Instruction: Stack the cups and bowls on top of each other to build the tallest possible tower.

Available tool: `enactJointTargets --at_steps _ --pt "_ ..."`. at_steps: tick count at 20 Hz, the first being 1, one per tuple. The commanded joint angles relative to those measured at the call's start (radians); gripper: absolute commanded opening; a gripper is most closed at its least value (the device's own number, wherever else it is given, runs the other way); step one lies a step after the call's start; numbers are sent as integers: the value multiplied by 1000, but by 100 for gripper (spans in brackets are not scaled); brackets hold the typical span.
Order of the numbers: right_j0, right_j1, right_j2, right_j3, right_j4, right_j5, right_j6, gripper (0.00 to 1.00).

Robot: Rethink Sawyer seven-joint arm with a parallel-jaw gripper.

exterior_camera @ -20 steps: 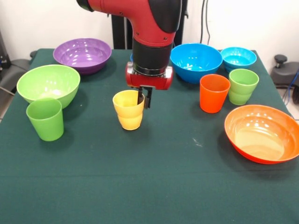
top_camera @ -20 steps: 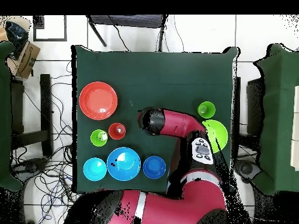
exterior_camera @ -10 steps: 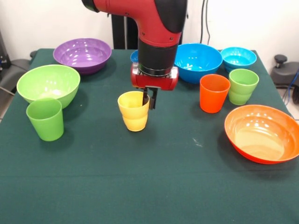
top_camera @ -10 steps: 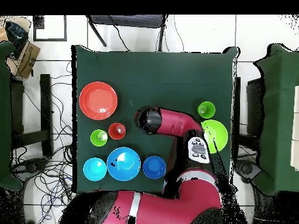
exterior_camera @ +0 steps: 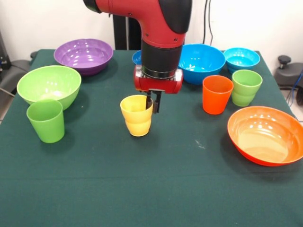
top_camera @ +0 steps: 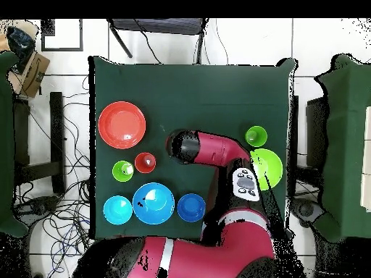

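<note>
Cup, yellow point(exterior_camera: 137, 115), sits mid-table, its right rim pinched by the gripper point(exterior_camera: 152, 101), one finger inside, one outside, probably for carrying. Around it the bowls and other cups stand separate; no tower exists yet.

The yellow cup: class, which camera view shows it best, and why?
The front view. There the yellow cup stands in full sight on the table, with the hand at its rim. In the overhead view the red arm covers it completely.
</note>
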Motion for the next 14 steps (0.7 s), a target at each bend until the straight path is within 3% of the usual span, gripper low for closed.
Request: enactJointTargets --at_steps 1,14 --pt "3 16 108 -66 9 56 74 0" --pt "-14 42 120 -71 -1 23 68 0"
